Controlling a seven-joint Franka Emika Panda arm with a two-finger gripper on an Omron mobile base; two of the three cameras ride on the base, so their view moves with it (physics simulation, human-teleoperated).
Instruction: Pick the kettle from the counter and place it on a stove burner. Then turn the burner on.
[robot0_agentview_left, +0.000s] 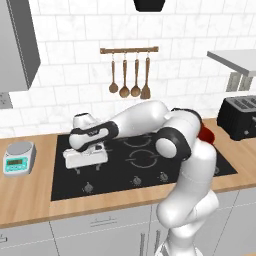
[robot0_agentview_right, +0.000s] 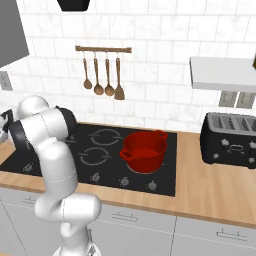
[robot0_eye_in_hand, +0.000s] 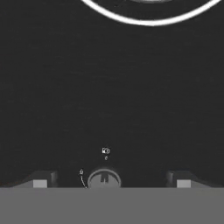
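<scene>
My gripper hangs open, pointing down over the front left of the black cooktop. In the hand view its two fingertips stand wide apart on either side of a small round stove knob, and the gripper holds nothing. A stretch of the large grey stove burner ring curves across the top of that view. The kettle is hidden; my forearm covers the rear left of the cooktop. The wooden counter runs along both sides of the stove.
A red two-handled pot sits on the right of the cooktop. More knobs line its front edge. A kitchen scale stands on the left, a black toaster on the right. Utensils hang on the wall.
</scene>
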